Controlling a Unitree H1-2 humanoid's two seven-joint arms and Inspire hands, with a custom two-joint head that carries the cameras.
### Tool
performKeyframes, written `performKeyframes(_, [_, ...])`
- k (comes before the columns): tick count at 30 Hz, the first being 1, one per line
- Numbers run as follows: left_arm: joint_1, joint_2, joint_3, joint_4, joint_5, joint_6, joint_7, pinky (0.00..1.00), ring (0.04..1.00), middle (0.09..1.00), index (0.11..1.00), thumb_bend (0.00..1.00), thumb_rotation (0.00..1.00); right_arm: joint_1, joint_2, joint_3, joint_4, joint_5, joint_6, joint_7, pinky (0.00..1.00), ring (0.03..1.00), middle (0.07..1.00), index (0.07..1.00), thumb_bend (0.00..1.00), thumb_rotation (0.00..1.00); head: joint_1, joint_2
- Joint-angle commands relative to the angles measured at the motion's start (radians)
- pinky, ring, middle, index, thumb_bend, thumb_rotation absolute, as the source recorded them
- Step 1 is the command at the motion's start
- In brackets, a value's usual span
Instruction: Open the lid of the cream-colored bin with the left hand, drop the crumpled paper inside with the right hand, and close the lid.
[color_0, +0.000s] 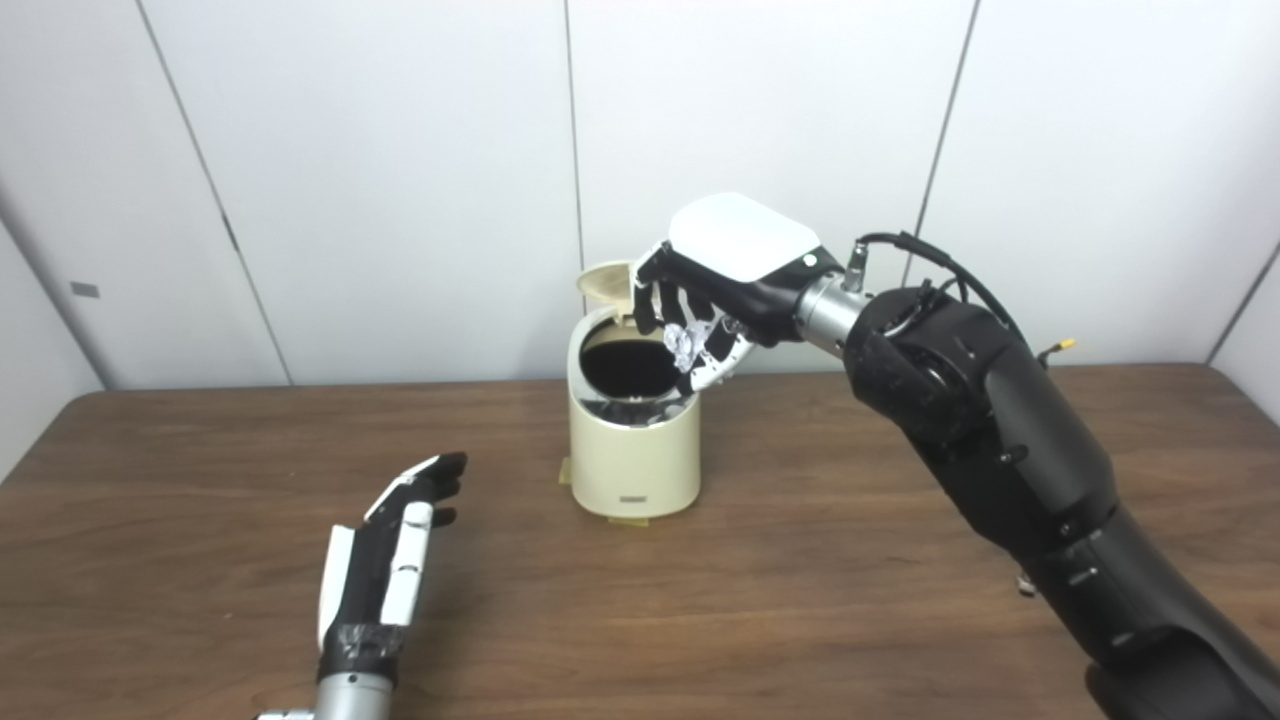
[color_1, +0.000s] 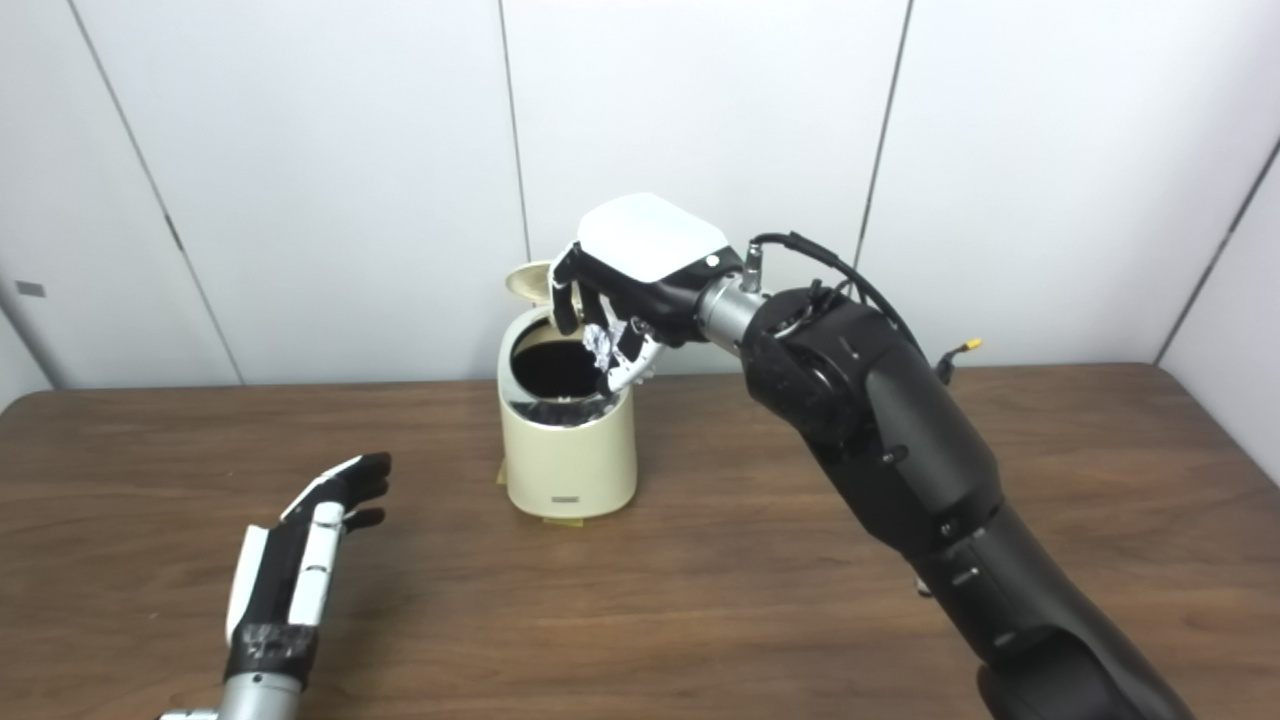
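Observation:
The cream-colored bin stands on the wooden table near its middle, with its lid tipped up and back, so the dark opening shows. My right hand hovers just above the right rim of the opening, palm down, fingers curled around the crumpled paper. It also shows in the right eye view. My left hand rests low over the table to the left and in front of the bin, fingers partly bent and close together, holding nothing.
The brown table runs across the whole view, with white wall panels behind it. A small piece of tape lies at the bin's left foot. My right forearm crosses the table's right half.

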Motion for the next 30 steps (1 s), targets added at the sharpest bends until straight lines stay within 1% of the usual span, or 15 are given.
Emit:
performKeyframes(1, [-0.035,-0.005,-0.008,-0.010,0.021,-0.042,0.013,0.75,0.810,0.813,0.803,0.38,1.00,-0.059,-0.001,-0.009,0.003,-0.007,-0.017,-0.047,0.20,0.348,0.439,0.525,0.51,0.00,0.002,0.000])
performKeyframes(5, [-0.032,-0.011,-0.013,-0.018,0.034,-0.033,0.017,0.76,0.822,0.824,0.813,0.39,1.00,-0.066,0.010,0.004,0.045,-0.014,-0.052,-0.085,0.20,0.343,0.442,0.521,0.51,0.00,0.011,-0.002])
performKeyframes(6, [-0.032,-0.013,-0.013,-0.019,0.035,-0.033,0.018,0.77,0.825,0.824,0.814,0.39,1.00,-0.067,0.014,0.005,0.054,-0.012,-0.057,-0.092,0.22,0.347,0.447,0.522,0.51,0.00,0.013,-0.002])
performKeyframes(9, [-0.032,-0.018,-0.013,-0.020,0.038,-0.034,0.020,0.77,0.825,0.827,0.814,0.39,1.00,-0.069,0.022,0.010,0.074,-0.013,-0.064,-0.105,0.24,0.357,0.454,0.523,0.51,0.00,0.018,-0.003])
performKeyframes(11, [-0.032,-0.021,-0.012,-0.021,0.039,-0.031,0.021,0.77,0.826,0.827,0.815,0.40,1.00,-0.070,0.026,0.013,0.083,-0.016,-0.062,-0.108,0.26,0.356,0.454,0.502,0.52,0.00,0.021,-0.004])
performKeyframes(13, [-0.031,-0.023,-0.011,-0.021,0.036,-0.028,0.021,0.79,0.834,0.824,0.813,0.41,1.00,-0.068,0.028,0.017,0.086,-0.018,-0.064,-0.110,0.28,0.375,0.479,0.492,0.52,0.00,0.022,-0.005])
performKeyframes(18, [-0.030,-0.024,-0.013,-0.020,0.038,-0.031,0.022,0.80,0.839,0.824,0.811,0.42,1.00,-0.050,0.030,0.024,0.108,-0.017,-0.118,-0.168,0.28,0.383,0.517,0.490,0.52,0.00,0.023,-0.006])
performKeyframes(22, [-0.029,-0.024,-0.014,-0.020,0.037,-0.032,0.022,0.81,0.844,0.827,0.818,0.42,1.00,-0.041,0.030,0.030,0.132,-0.011,-0.179,-0.226,0.30,0.428,0.566,0.480,0.50,0.00,0.023,-0.006])
performKeyframes(25, [-0.029,-0.025,-0.015,-0.017,0.036,-0.035,0.021,0.81,0.845,0.826,0.821,0.43,1.00,-0.041,0.029,0.039,0.153,-0.022,-0.229,-0.273,0.30,0.434,0.573,0.480,0.49,0.00,0.023,-0.006])
performKeyframes(28, [-0.029,-0.027,-0.016,-0.015,0.037,-0.039,0.023,0.81,0.842,0.824,0.817,0.43,1.00,-0.047,0.023,0.055,0.183,-0.038,-0.299,-0.337,0.31,0.437,0.576,0.473,0.49,0.00,0.026,-0.008])
performKeyframes(30, [-0.030,-0.029,-0.017,-0.012,0.042,-0.045,0.028,0.80,0.835,0.818,0.809,0.42,1.00,-0.056,0.014,0.075,0.222,-0.059,-0.377,-0.402,0.34,0.446,0.562,0.453,0.49,0.00,0.025,-0.009])
